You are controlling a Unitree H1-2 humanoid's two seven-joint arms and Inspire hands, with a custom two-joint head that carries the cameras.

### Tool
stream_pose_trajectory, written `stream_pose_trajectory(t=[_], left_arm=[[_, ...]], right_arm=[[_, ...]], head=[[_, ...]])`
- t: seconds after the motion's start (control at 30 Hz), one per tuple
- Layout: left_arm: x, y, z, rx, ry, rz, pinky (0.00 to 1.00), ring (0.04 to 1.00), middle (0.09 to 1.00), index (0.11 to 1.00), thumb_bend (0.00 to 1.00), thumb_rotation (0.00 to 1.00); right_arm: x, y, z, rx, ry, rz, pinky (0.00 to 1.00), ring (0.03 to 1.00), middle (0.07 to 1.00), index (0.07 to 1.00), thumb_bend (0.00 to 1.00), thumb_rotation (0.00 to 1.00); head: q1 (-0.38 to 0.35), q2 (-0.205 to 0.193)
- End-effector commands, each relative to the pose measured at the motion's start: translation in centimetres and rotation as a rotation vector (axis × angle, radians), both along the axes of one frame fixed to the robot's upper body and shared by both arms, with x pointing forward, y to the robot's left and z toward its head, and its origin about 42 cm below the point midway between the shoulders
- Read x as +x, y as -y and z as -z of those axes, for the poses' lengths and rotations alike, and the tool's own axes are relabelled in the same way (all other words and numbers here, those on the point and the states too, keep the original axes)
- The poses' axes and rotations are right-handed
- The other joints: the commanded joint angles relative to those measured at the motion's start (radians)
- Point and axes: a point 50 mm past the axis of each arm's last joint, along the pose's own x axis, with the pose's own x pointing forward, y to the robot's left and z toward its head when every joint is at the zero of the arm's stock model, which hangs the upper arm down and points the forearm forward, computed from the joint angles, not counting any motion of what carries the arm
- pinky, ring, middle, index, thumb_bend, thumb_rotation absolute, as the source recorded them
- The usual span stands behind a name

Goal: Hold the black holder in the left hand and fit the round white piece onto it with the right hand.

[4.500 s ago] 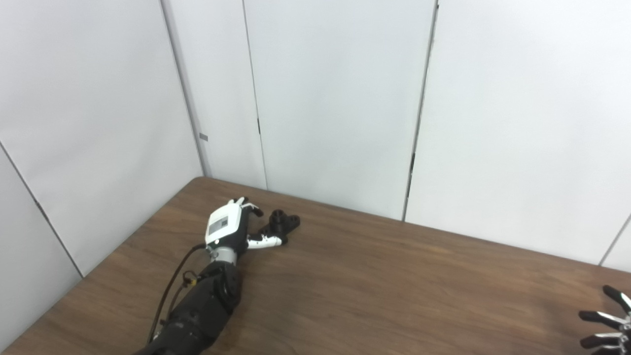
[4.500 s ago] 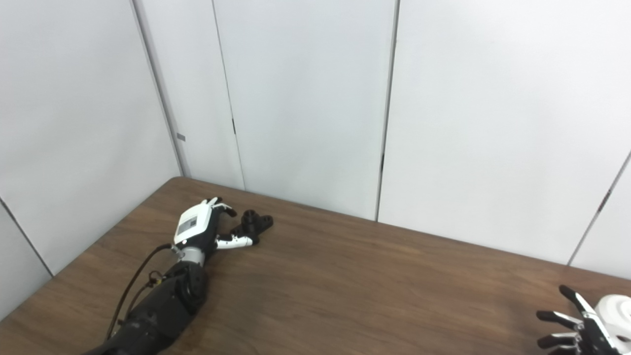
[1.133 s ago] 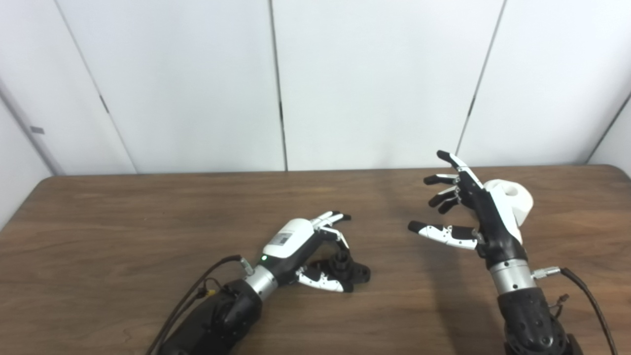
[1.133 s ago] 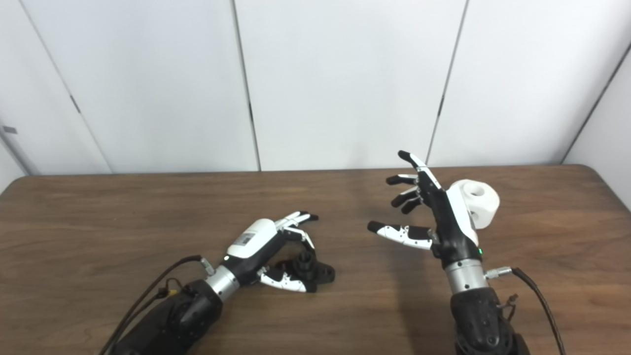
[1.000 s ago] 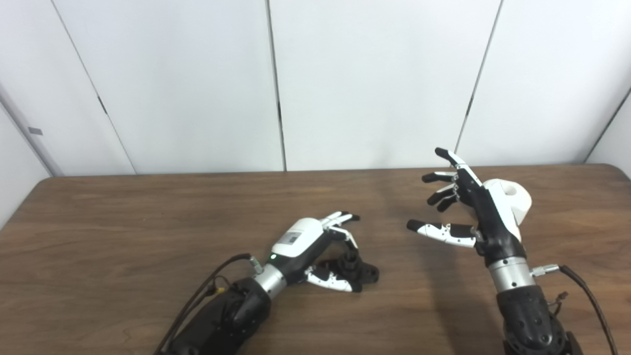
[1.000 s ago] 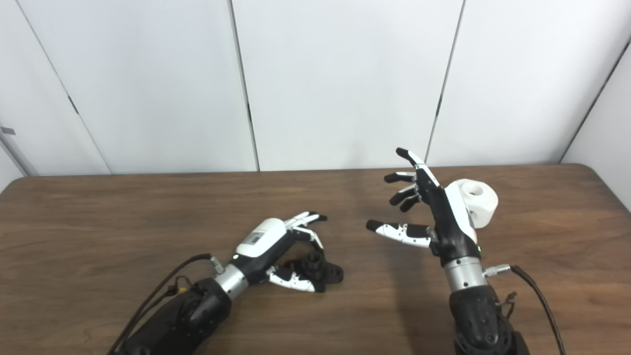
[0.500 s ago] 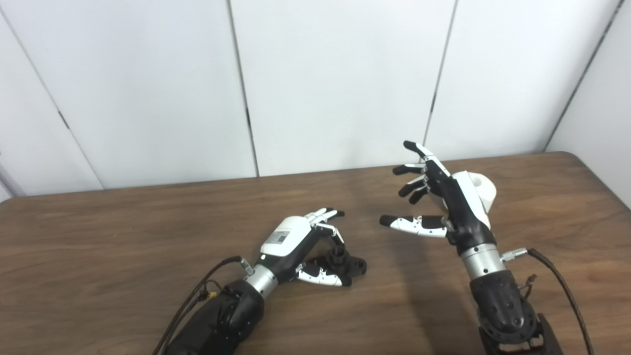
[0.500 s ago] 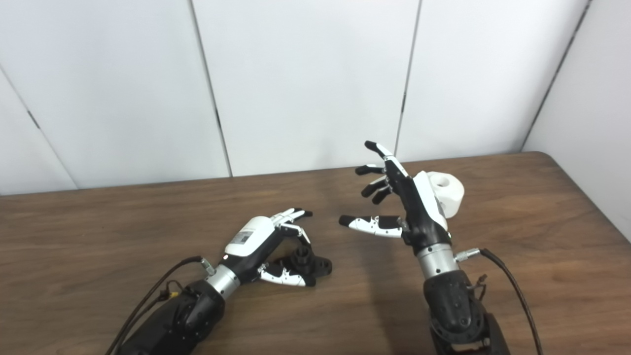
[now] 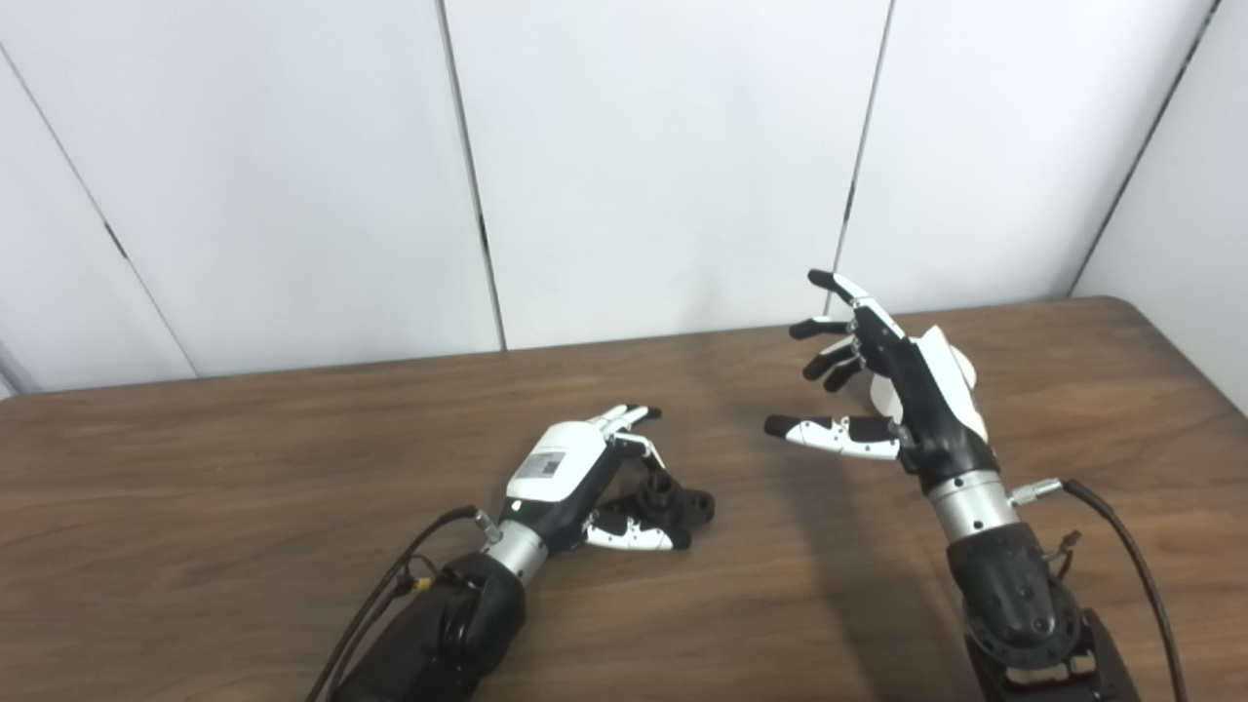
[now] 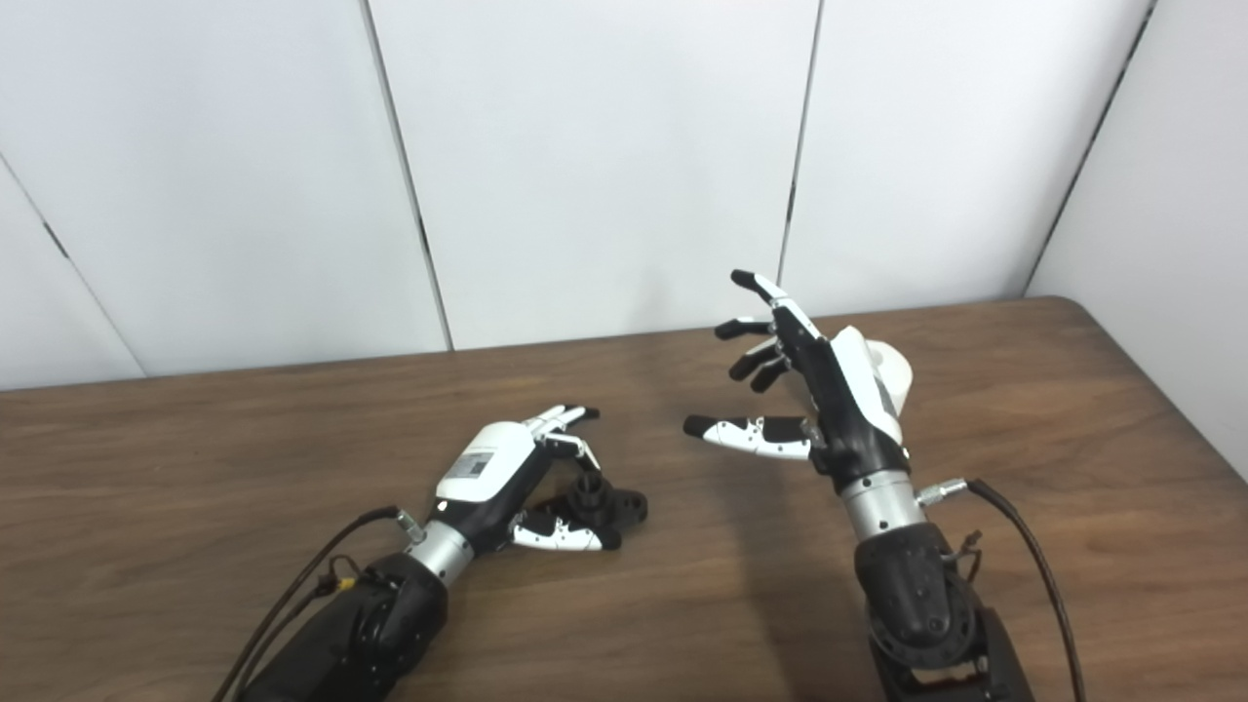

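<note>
Cables (image 9: 390, 595) run along the black forearm that comes in at the lower left of the brown wooden table (image 9: 195, 468). At its end the left hand (image 9: 570, 478) lies low on the tabletop, white back upward, fingers (image 9: 629, 417) curled over and thumb (image 9: 634, 533) reaching in beneath. Between them sits the black holder (image 9: 678, 502), resting on the table with its short round post upright and its flat lobed base poking out toward the right. Thumb and fingers are gathered around the holder; whether they actually press on it cannot be made out, so the grip itself is uncertain.

Bare wood separates this from the right hand (image 10: 819, 400), which is raised above the table on an upright forearm, palm facing left. Its fingers (image 10: 756, 283) are spread wide and the thumb (image 10: 746, 432) juts out leftward, with nothing in its grasp. Just behind that hand, mostly hidden by it, the round white piece (image 10: 892, 375) shows as a pale curved edge on the far right part of the table, well apart from the holder. White wall panels (image 9: 663, 156) with dark seams close off the back.
</note>
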Motion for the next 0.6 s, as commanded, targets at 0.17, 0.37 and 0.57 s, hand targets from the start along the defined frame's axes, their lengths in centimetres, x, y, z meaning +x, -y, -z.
stream_pose_trajectory(t=[0.17, 0.37, 0.57], left_arm=[[-1.6, -5.0, 4.2, 0.232, -0.153, -0.067, 0.87, 0.961, 0.954, 0.67, 1.0, 0.33], [-1.6, -5.9, 4.3, 0.242, -0.149, -0.079, 0.86, 0.955, 0.944, 0.651, 1.0, 0.36], [-1.4, -6.4, 4.1, 0.24, -0.146, -0.091, 0.85, 0.941, 0.927, 0.602, 1.0, 0.35]], right_arm=[[0.3, -0.3, -2.4, -0.01, 0.091, -0.022, 0.44, 0.537, 0.695, 0.889, 0.61, 0.16], [0.4, -0.3, -2.4, -0.012, 0.092, -0.027, 0.44, 0.533, 0.694, 0.895, 0.6, 0.16], [0.4, -0.2, -2.5, -0.011, 0.097, -0.031, 0.43, 0.528, 0.691, 0.893, 0.61, 0.16]], head=[[0.008, 0.008], [0.011, 0.013], [0.017, 0.016]])
